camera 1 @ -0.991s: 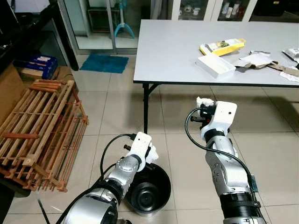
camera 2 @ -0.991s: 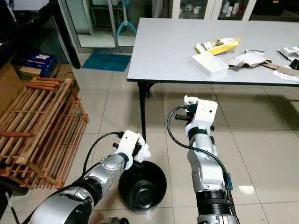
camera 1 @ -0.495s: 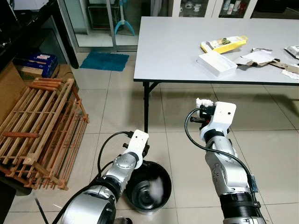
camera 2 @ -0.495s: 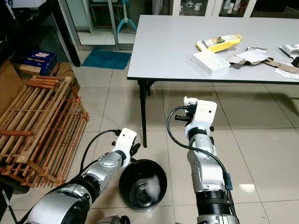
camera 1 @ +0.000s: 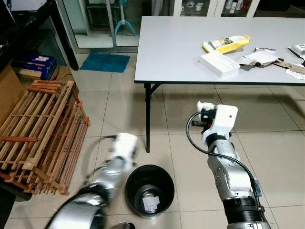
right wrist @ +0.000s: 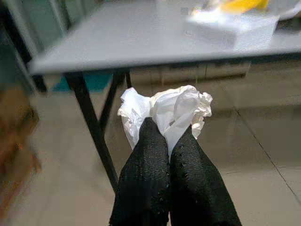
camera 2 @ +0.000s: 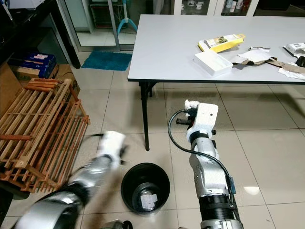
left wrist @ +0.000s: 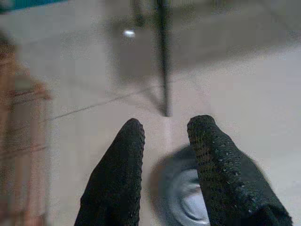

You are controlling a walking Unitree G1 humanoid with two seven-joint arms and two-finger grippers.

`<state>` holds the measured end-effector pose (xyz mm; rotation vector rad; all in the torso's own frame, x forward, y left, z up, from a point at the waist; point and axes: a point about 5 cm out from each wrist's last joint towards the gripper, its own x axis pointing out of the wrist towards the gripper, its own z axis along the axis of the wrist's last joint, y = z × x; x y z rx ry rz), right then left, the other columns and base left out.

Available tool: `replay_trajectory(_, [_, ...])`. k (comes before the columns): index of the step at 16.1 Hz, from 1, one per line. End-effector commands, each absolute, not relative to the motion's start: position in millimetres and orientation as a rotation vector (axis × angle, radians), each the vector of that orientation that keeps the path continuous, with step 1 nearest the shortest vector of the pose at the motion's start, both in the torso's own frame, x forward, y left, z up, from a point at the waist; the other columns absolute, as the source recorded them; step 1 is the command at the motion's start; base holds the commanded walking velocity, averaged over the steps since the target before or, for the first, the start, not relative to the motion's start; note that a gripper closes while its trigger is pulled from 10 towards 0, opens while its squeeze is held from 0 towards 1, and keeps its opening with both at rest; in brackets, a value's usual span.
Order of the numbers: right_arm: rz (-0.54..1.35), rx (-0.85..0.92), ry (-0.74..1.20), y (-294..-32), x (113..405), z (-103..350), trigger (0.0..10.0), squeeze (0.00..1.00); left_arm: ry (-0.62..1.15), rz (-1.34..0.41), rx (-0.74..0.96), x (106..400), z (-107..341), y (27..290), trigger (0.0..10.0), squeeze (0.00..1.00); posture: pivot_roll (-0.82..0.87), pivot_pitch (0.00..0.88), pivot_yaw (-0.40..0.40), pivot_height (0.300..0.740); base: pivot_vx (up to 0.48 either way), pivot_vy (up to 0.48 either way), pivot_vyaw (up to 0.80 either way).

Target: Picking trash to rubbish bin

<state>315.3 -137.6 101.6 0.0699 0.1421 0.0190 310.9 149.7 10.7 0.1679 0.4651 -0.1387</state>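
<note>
Crumpled paper already lies in the black rubbish bin (camera 1: 148, 191); more waits in the right gripper.

Nearest, the bin stands on the tiled floor with a white scrap (camera 1: 150, 203) at its bottom. Just beside its rim, the blurred left gripper (left wrist: 164, 136) hangs with fingers apart and nothing between them. Farther on, the right gripper (right wrist: 168, 141) is raised before the grey table (camera 1: 181, 47), fingers clamped on a crumpled white paper wad (right wrist: 176, 109). On the tabletop beyond lie a white box (camera 1: 219, 64), a yellow packet (camera 1: 228, 45) and torn wrappers (camera 1: 267, 57).
</note>
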Motion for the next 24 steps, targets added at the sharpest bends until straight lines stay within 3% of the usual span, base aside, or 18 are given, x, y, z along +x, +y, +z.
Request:
replay_trajectory(1, [0.070,0.010,0.258,-131.7,310.8,80.1,10.0,0.00,0.407,-0.045,0.151,311.8,16.6,172.2,10.0,0.00,-0.03,0.059,0.024,0.737,0.000,0.000,0.00])
replay_trajectory(5, [0.240,0.000,0.390,-109.4,311.5,56.4,10.0,0.00,0.243,0.189,0.184,318.9,50.4,240.1,10.0,0.00,0.02,0.070,-0.020,0.737,0.000,0.000,0.00])
replay_trajectory(7, [0.338,-0.054,0.469,-92.1,312.2,43.5,10.0,0.00,0.183,0.234,0.191,322.7,65.0,253.8,10.0,0.00,0.04,0.070,-0.034,0.737,0.000,0.000,0.00])
replay_trajectory(10, [0.444,-0.054,0.572,-66.3,308.4,25.5,10.0,0.00,0.130,0.227,0.175,328.7,73.9,246.0,10.0,0.00,0.05,0.070,-0.050,0.737,0.000,0.000,0.00])
replay_trajectory(16, [0.404,-0.050,0.703,-70.2,296.9,0.9,10.0,0.00,0.096,0.152,0.174,335.2,77.0,218.4,10.0,0.00,0.06,0.077,-0.052,0.737,0.000,0.000,0.00])
replay_trajectory(24, [0.441,0.051,0.608,-51.0,307.1,16.8,10.0,0.00,0.085,0.114,0.178,337.9,80.5,209.8,10.0,0.00,0.06,0.081,-0.032,0.737,0.000,0.000,0.00])
